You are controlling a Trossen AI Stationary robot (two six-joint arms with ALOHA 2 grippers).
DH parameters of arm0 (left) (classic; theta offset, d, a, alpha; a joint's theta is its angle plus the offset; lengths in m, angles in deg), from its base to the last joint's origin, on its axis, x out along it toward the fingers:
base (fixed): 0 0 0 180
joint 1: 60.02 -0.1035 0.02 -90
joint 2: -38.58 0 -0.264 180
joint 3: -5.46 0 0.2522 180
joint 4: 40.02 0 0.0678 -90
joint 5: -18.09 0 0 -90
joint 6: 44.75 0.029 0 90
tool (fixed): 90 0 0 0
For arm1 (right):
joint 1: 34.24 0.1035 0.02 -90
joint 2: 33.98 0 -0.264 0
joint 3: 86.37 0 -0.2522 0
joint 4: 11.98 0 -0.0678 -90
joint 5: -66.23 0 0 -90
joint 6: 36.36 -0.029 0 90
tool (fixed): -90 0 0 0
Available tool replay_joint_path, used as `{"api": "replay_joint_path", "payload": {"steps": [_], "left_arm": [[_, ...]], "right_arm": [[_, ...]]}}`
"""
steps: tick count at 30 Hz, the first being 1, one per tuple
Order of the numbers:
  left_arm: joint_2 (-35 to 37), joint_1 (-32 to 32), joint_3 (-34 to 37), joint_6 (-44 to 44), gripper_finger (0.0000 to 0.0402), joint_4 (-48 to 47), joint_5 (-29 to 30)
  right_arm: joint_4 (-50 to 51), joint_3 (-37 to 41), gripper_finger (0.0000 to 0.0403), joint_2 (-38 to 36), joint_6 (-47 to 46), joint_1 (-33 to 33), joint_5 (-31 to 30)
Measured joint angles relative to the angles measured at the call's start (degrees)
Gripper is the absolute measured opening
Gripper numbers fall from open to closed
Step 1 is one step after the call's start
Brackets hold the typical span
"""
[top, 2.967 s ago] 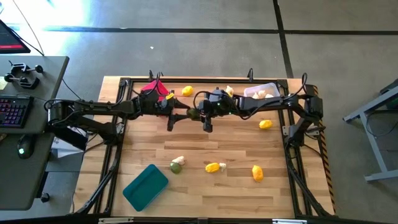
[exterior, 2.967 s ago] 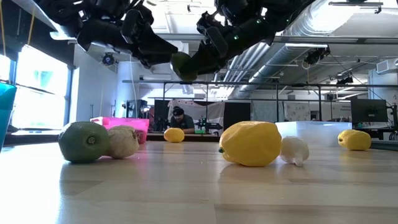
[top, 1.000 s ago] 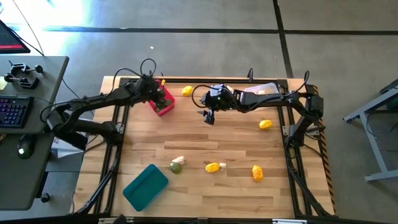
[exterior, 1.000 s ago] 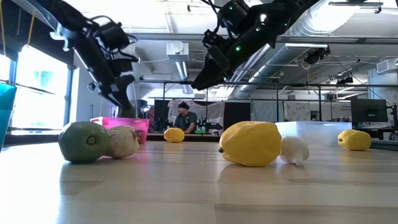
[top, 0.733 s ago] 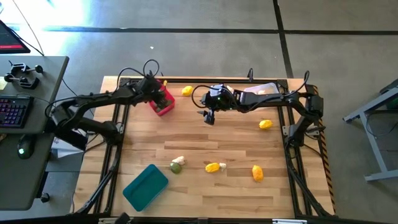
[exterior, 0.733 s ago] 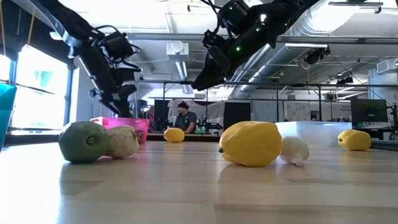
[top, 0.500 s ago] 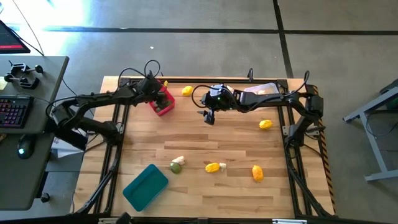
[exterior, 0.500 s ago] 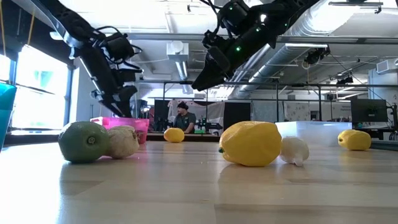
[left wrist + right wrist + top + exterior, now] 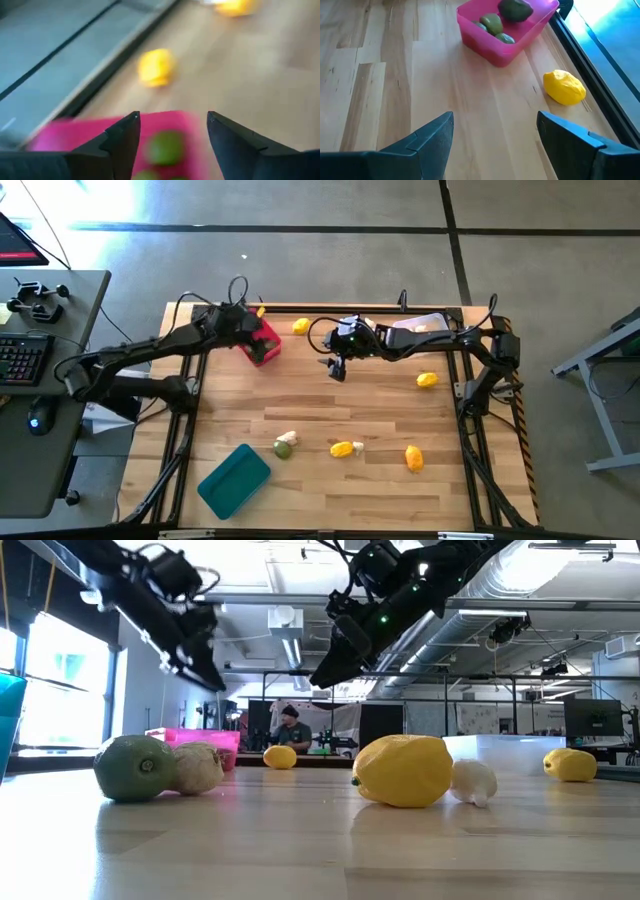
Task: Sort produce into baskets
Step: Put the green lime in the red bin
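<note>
Left wrist view: open fingers [image 9: 172, 125] above pink basket [image 9: 75, 132].

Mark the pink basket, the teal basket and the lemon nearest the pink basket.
pink basket [image 9: 492, 50], right wrist view, on its front wall.
teal basket [image 9: 233, 480], high view, on its floor.
lemon [image 9: 564, 87], right wrist view, on its middle.

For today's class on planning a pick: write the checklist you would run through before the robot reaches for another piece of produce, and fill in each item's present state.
1. Left pincer empty, fingers apart above the pink basket: ok.
2. Right pincer open and empty, above bare table near the middle: ok.
3. Green produce lies inside the pink basket: ok.
4. Loose lemon beside the pink basket, unobstructed: ok.
5. Teal basket holds produce: not ok, looks empty.
6. Lime and garlic apart enough for a single pick: not ok, touching.
</note>
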Motion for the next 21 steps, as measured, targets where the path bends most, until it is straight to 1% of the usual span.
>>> {"api": "replay_joint_path", "payload": {"steps": [3, 7, 11, 13, 16, 21], "left_arm": [[3.6, 6.3, 0.0, 2.5, 0.0193, -1.2, -6.6], [6.2, 16.9, 0.0, 2.5, 0.0166, -1.5, -9.5], [5.2, 28.6, 0.0, 2.3, 0.0139, -1.7, -12.4], [3.6, 34.0, 0.0, 1.2, 0.0130, -1.7, -12.4], [0.4, 40.9, -0.6, -1.4, 0.0126, -2.4, -9.5], [-7.3, 49.0, -5.9, -5.0, 0.0143, -7.8, -5.7]], "right_arm": [[0.0, 0.0, 0.0277, 0.0, 0.3, 0.3, 0.1], [0.0, 0.0, 0.0277, 0.0, 1.2, 0.5, 0.2], [0.0, 0.0, 0.0277, 0.0, 1.3, 0.6, 0.2], [0.0, 0.0, 0.0277, 0.0, 1.3, 0.6, 0.2], [0.1, 0.0, 0.0277, 0.0, 1.3, 0.6, 0.2], [0.4, 0.0, 0.0277, 0.0, 0.1, 0.6, 0.2]]}}
